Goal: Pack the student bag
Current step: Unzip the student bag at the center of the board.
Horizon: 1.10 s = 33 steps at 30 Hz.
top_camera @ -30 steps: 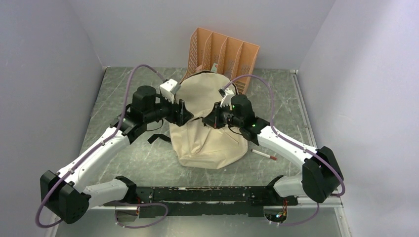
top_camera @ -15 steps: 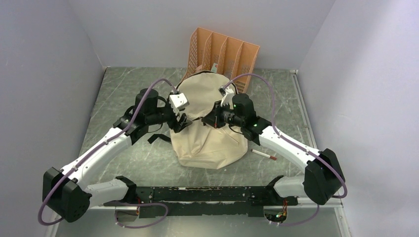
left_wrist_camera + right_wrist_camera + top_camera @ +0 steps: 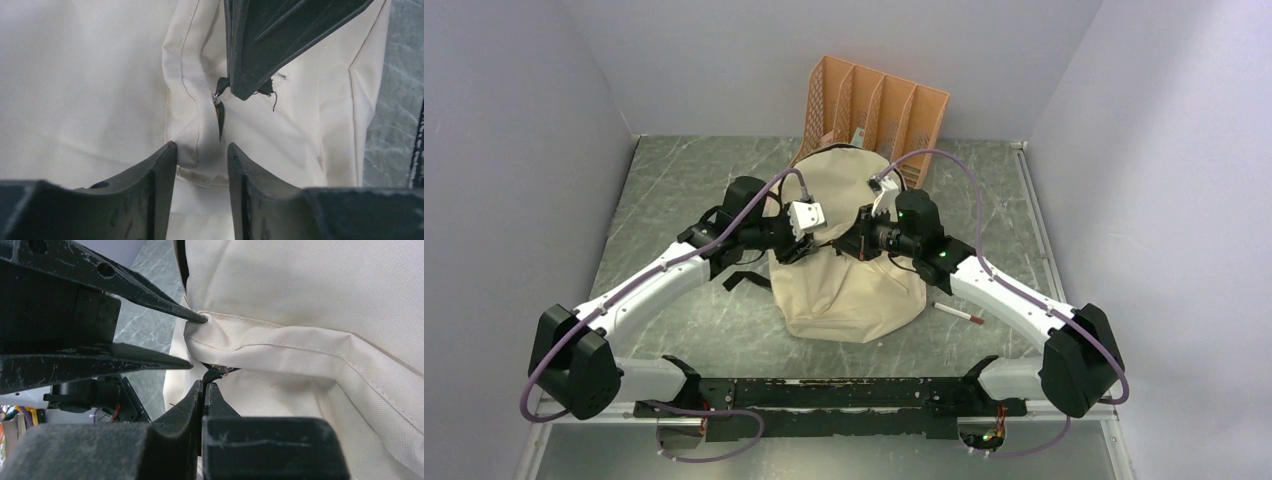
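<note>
right hand point(image 3: 204, 386) tight on zipper pull point(image 3: 213, 373) of student bag point(image 3: 310, 295)

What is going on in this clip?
Both arms are working on the student bag, which lies on the table. The right end effector is shut on the dark zipper pull near the bag's middle. The left end effector faces it, jaws apart around a fold of fabric beside the zipper, not visibly clamped. The zipper shows only a short opening there.
</note>
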Each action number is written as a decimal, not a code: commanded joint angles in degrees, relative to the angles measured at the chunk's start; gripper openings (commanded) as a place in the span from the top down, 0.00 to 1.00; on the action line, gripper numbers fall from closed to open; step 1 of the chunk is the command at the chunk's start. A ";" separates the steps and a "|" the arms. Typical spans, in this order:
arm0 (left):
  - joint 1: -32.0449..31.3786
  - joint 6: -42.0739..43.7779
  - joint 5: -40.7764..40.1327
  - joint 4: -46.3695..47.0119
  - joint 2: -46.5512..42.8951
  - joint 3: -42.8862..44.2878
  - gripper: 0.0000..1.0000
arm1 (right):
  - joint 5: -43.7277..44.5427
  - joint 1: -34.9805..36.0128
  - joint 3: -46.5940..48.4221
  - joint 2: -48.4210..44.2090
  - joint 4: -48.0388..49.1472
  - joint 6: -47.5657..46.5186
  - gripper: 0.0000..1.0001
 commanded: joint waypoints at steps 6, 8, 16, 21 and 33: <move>-1.91 3.89 -1.00 -4.39 0.59 2.07 0.79 | 0.05 -0.41 1.46 -2.62 -0.27 -1.43 1.00; -1.92 4.10 -1.38 -4.78 0.16 1.94 0.92 | -0.06 -0.41 1.25 -2.64 -0.35 -1.39 1.00; -2.01 3.12 -2.52 -3.48 -4.54 0.09 0.95 | 3.23 -0.41 -0.50 -0.82 -2.40 -2.60 1.00; -2.01 2.33 -3.13 -3.11 -7.52 -0.13 0.95 | 10.32 -0.36 0.13 0.71 -7.93 -4.77 1.00; -1.98 2.15 -4.27 -3.32 -9.85 -0.29 0.95 | 23.66 -0.41 4.02 1.59 -17.58 -7.94 1.00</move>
